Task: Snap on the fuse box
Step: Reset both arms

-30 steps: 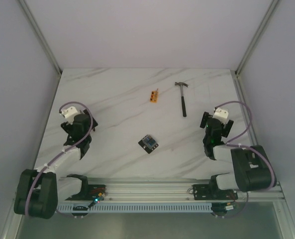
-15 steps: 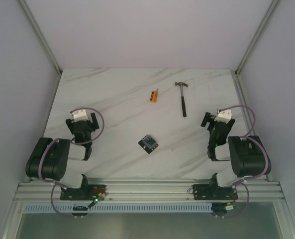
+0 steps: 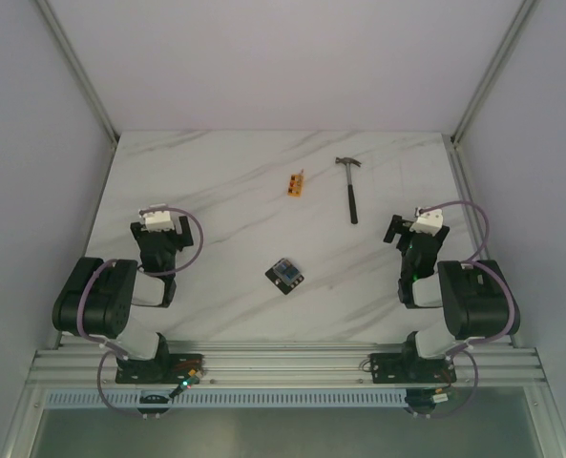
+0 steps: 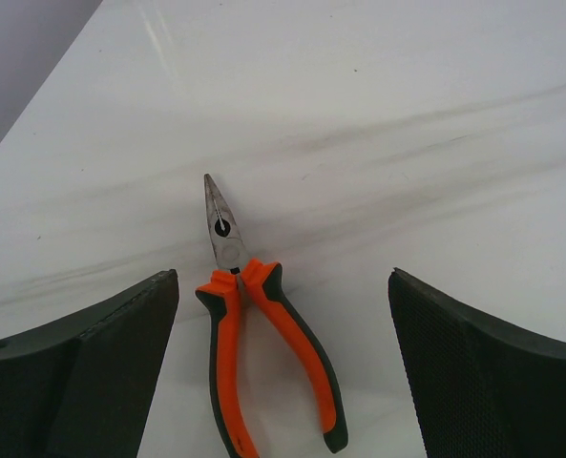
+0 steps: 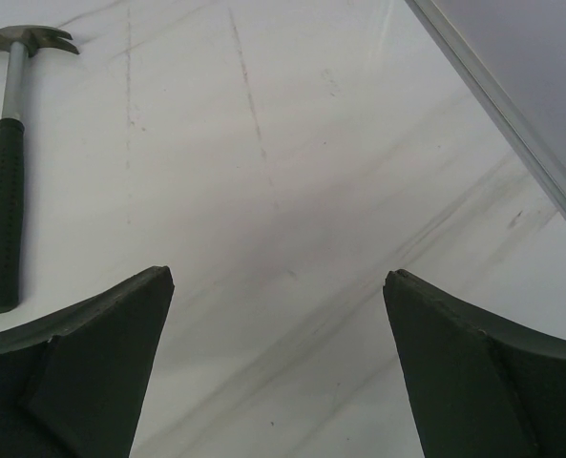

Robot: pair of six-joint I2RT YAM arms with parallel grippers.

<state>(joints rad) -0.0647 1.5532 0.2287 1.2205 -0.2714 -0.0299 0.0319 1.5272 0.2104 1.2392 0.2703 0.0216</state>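
The fuse box [image 3: 284,275] is a small black square box with blue fuses on top. It lies on the white marble table [image 3: 235,191] near the front middle, between the two arms and apart from both. My left gripper [image 3: 158,229] is open and empty at the left; it also shows in the left wrist view [image 4: 281,281]. My right gripper [image 3: 416,229] is open and empty at the right; it also shows in the right wrist view [image 5: 280,275]. The fuse box is out of both wrist views.
Orange-handled pliers [image 4: 235,324] lie on the table between my left fingers, untouched. A hammer [image 3: 350,191] lies at the back right and also shows in the right wrist view [image 5: 4,191]. A small orange block [image 3: 296,183] sits at the back middle. The right wall rail [image 5: 512,114] is close.
Both grippers have moved only a little. The left wrist has shifted a little to the right and farther up the table. The fuse box has not moved.
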